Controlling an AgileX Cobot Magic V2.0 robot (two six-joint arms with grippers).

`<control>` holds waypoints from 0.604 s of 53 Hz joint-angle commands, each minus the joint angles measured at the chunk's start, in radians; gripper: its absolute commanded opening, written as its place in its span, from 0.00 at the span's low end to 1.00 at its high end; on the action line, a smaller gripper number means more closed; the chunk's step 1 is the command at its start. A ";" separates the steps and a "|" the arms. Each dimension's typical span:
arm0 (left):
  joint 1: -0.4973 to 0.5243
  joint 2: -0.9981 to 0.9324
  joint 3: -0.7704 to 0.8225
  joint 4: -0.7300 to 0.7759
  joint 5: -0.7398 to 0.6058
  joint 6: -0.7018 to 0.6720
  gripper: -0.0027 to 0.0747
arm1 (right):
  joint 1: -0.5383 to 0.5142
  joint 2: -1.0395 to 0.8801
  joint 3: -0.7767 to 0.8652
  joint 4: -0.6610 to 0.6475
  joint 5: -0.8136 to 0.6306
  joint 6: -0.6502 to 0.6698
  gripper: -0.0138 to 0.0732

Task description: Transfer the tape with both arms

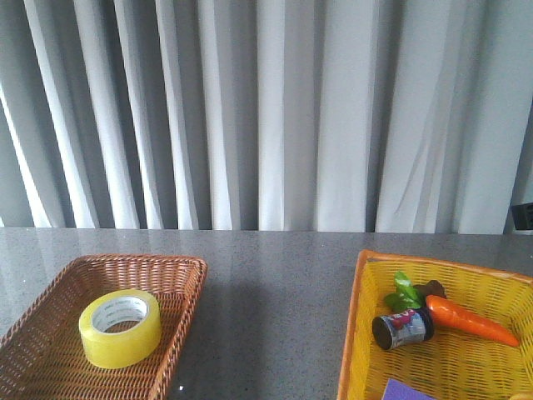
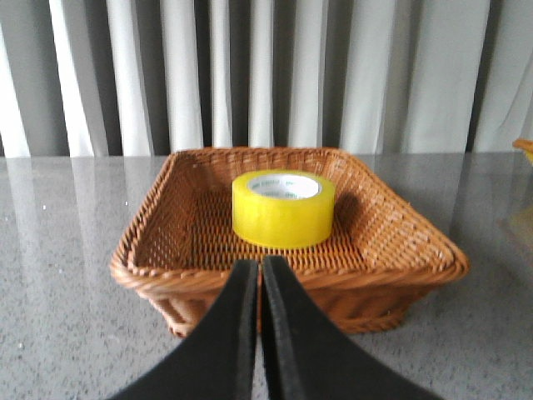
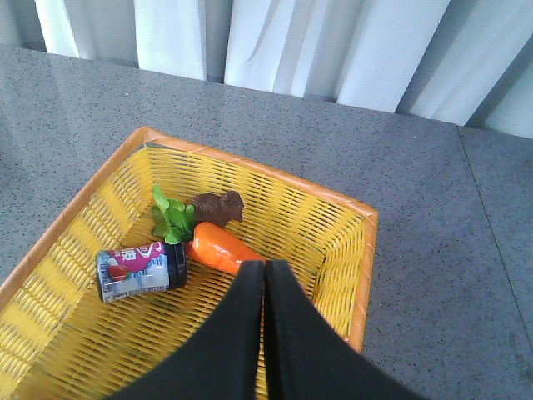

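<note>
The yellow tape roll (image 1: 121, 327) with a white printed core lies flat in the brown wicker basket (image 1: 179, 275) at the front left. It also shows in the left wrist view (image 2: 283, 207), inside the basket (image 2: 141, 242). My left gripper (image 2: 259, 265) is shut and empty, hovering just short of the basket's near rim, with the tape beyond it. My right gripper (image 3: 265, 268) is shut and empty, above the yellow basket (image 3: 366, 250). Only a bit of the right arm shows in the front view, at the right edge.
The yellow basket (image 1: 356, 325) at the front right holds a small can (image 1: 404, 328), a toy carrot (image 1: 468, 321) with green leaves, a small brown object (image 3: 218, 206) and a purple item (image 1: 408, 390). Grey speckled table; curtain behind.
</note>
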 commanded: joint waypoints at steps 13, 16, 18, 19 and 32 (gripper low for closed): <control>0.081 -0.021 -0.004 0.033 0.023 -0.001 0.03 | -0.001 -0.021 -0.026 -0.022 -0.060 -0.003 0.15; 0.099 -0.021 -0.004 0.033 0.023 -0.001 0.03 | -0.001 -0.021 -0.026 -0.022 -0.060 -0.003 0.15; 0.111 -0.021 -0.004 0.033 0.023 -0.001 0.03 | -0.001 -0.021 -0.026 -0.022 -0.060 -0.003 0.15; 0.117 -0.021 -0.004 0.033 0.023 -0.001 0.03 | -0.001 -0.021 -0.026 -0.022 -0.060 -0.003 0.15; 0.129 -0.021 -0.004 0.032 -0.002 -0.001 0.03 | -0.001 -0.020 -0.026 -0.022 -0.060 -0.002 0.15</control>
